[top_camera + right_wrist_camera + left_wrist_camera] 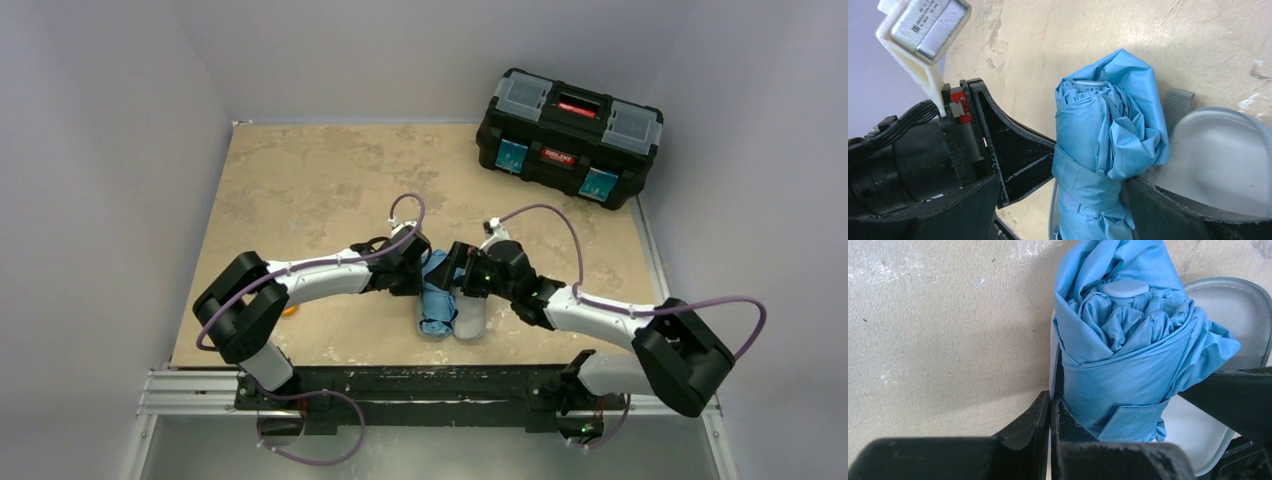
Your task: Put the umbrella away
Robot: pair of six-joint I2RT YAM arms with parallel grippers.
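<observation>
The umbrella (437, 298) is folded into a light blue bundle with its strap wrapped round it. It lies in the open grey-beige case (470, 322) near the table's front middle. In the left wrist view the umbrella (1128, 355) fills the case's (1238, 310) left half. My left gripper (1050, 405) is shut on the case's thin left rim, right beside the umbrella. My right gripper (1063, 200) is open and straddles the umbrella (1103, 145). Its right finger (1173, 210) rests inside the case (1218, 155) against the fabric. The handle and shaft are hidden.
A black toolbox (570, 137) stands closed at the table's back right corner. A small orange tape measure (290, 309) peeks out under the left arm. The left gripper's body (1013, 150) sits close to the umbrella's left side in the right wrist view.
</observation>
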